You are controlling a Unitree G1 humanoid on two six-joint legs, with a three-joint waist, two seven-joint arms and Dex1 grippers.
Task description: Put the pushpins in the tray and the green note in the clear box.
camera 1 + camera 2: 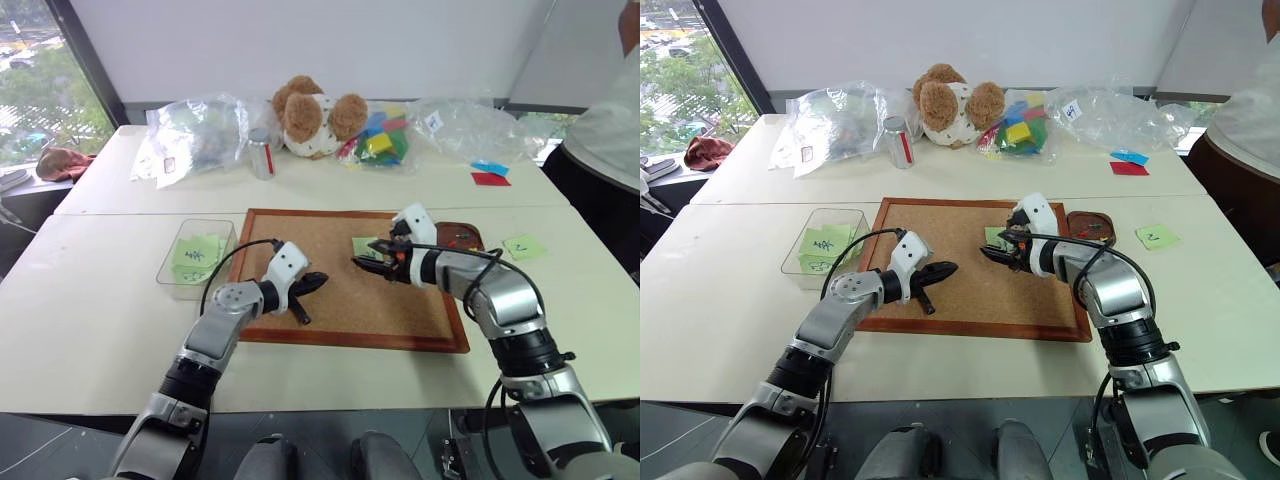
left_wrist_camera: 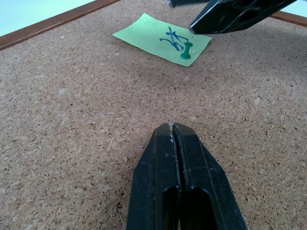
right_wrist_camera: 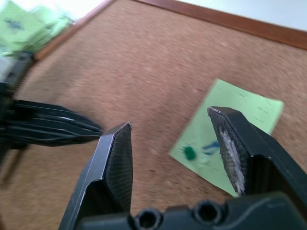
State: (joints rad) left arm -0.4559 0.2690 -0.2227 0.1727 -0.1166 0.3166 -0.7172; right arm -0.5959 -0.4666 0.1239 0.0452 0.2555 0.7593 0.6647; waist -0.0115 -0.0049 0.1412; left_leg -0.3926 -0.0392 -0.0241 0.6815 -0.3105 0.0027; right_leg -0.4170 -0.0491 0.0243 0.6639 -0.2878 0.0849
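The green note (image 2: 160,40) lay flat on the corkboard (image 1: 300,300), toward its far right part, fastened by a green pushpin (image 2: 186,50) standing near one edge of the slip beside the dark handwriting. The right gripper (image 3: 175,153) hung just above and beside that note with its two black fingers spread apart, empty, the pin head showing in the gap between them. The left gripper (image 2: 175,139) hovered low over the bare cork nearer the middle of the board, its fingers pressed together on nothing, pointing toward the note and standing apart from it. The tray (image 1: 466,236), a small dark brown dish, sat just off the board's right edge behind the right arm, with a few tiny coloured specks in it that were too small to tell. The clear box (image 1: 172,270) stood just left of the board and already held several pale green slips. Another green slip (image 1: 524,246) lay on the table (image 1: 100,330) right of the tray. At the back were a teddy bear (image 1: 312,117), clear plastic bags (image 1: 195,135), a metal can (image 1: 261,154), and red and blue paper pieces (image 1: 490,174)
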